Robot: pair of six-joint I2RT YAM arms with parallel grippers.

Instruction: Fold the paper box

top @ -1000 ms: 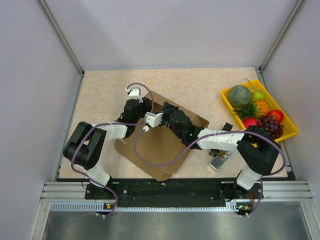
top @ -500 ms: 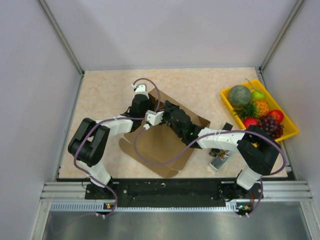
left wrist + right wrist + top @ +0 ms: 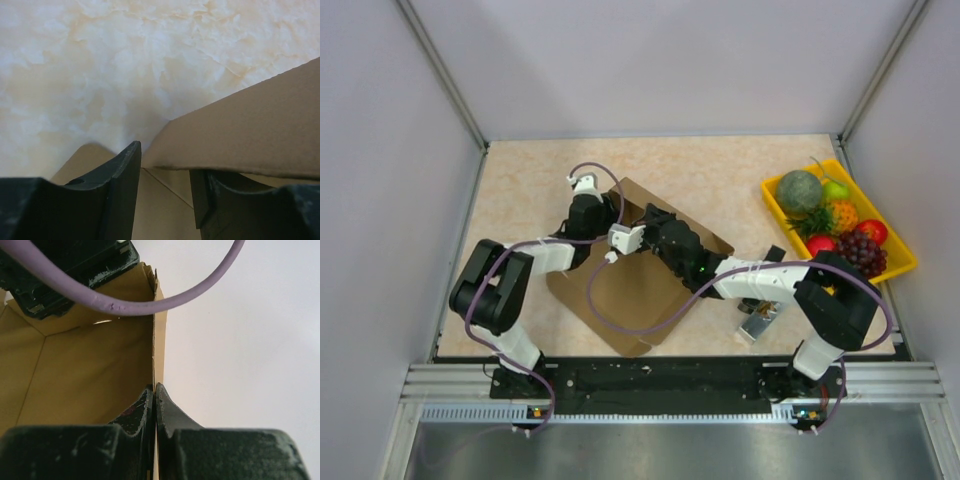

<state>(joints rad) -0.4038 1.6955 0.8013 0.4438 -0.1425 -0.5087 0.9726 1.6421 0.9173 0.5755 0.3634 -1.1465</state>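
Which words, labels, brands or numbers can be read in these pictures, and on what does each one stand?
No text can be read in any view.
The paper box is plain brown, with no print.
The tray is plain yellow, with no label visible.
Any marking elsewhere is too small to tell.

Beige marbled tabletop (image 3: pixel 720 170); plain grey walls (image 3: pixel 650 60) on three sides; metal rail (image 3: pixel 445 381) at near edge.

Far table (image 3: pixel 720 165) open; paper box (image 3: pixel 630 290), cable (image 3: pixel 125 309) crowd centre; tray (image 3: pixel 900 270) blocks right.
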